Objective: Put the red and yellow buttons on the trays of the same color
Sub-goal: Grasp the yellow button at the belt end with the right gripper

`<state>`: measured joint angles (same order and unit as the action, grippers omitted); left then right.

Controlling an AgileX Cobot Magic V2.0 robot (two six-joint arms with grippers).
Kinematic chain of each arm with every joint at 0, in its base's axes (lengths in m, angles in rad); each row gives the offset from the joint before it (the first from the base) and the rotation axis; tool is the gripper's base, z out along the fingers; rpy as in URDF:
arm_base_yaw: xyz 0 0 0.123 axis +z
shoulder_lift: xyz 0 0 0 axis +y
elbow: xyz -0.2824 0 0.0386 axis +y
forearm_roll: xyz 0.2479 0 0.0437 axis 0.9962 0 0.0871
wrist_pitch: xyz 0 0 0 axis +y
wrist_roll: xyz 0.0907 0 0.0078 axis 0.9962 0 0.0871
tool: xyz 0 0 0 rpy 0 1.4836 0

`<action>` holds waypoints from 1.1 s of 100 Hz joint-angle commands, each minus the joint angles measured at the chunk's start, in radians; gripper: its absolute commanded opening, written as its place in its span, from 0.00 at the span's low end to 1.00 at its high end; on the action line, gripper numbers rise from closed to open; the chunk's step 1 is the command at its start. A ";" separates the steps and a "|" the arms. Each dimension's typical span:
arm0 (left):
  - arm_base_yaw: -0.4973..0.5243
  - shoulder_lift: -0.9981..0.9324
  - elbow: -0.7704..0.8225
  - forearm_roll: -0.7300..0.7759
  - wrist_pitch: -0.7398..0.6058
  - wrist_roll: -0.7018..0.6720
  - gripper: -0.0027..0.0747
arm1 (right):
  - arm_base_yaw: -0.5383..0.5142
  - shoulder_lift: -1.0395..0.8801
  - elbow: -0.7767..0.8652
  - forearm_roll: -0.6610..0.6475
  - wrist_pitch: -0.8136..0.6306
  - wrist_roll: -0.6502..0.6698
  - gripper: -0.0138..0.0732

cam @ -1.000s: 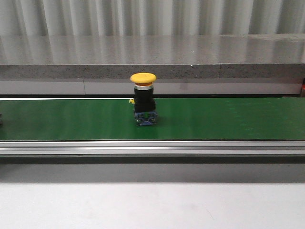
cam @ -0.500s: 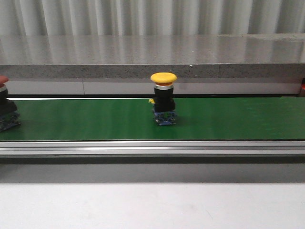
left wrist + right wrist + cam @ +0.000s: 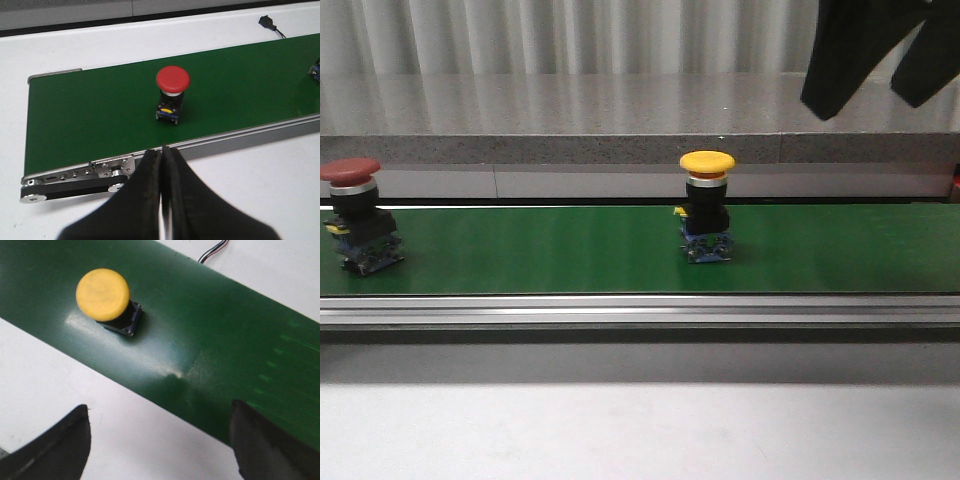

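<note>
A yellow button (image 3: 707,214) stands upright on the green belt (image 3: 520,250), right of the middle. It also shows in the right wrist view (image 3: 102,294). A red button (image 3: 355,216) stands on the belt at the far left and shows in the left wrist view (image 3: 172,81). My right gripper (image 3: 872,100) hangs open and empty at the top right, above and to the right of the yellow button; its jaws stand wide apart in the right wrist view (image 3: 160,410). My left gripper (image 3: 162,151) is shut and empty, on the near side of the belt from the red button. No tray is in view.
A metal rail (image 3: 640,308) runs along the belt's near edge, with white table (image 3: 640,430) in front. A grey stone ledge (image 3: 620,120) stands behind the belt. The belt's roller end (image 3: 75,179) and a black cable plug (image 3: 267,21) show in the left wrist view.
The yellow button has moved right along the belt. The red button has come fully into view from the left. My right gripper has entered at the top right.
</note>
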<state>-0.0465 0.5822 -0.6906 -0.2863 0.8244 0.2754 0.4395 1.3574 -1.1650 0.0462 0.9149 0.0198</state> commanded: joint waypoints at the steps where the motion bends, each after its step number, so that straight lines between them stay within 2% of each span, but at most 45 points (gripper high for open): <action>1: -0.009 0.002 -0.026 -0.025 -0.061 0.001 0.01 | 0.010 0.040 -0.083 0.004 0.021 -0.020 0.82; 29: -0.009 0.002 -0.026 -0.025 -0.061 0.001 0.01 | 0.011 0.222 -0.241 0.057 0.112 -0.100 0.82; 60: -0.009 0.002 -0.026 -0.025 -0.061 0.001 0.01 | -0.028 0.365 -0.343 0.058 0.099 -0.121 0.80; 67: -0.009 0.002 -0.026 -0.025 -0.061 0.001 0.01 | -0.040 0.376 -0.343 0.057 0.100 -0.121 0.72; 79: -0.009 0.002 -0.026 -0.025 -0.061 0.001 0.01 | -0.052 0.377 -0.343 0.057 0.114 -0.121 0.48; 86: -0.009 0.002 -0.026 -0.025 -0.061 0.001 0.01 | -0.054 0.375 -0.343 0.057 0.115 -0.121 0.37; 96: -0.009 0.002 -0.026 -0.025 -0.061 0.001 0.01 | -0.054 0.367 -0.343 0.057 0.115 -0.109 0.30; 110: -0.009 0.002 -0.026 -0.025 -0.061 0.001 0.01 | -0.068 0.320 -0.338 0.057 0.116 0.001 0.30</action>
<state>-0.0465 0.5822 -0.6906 -0.2863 0.8244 0.2754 0.3882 1.7660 -1.4729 0.0984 1.0440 -0.0432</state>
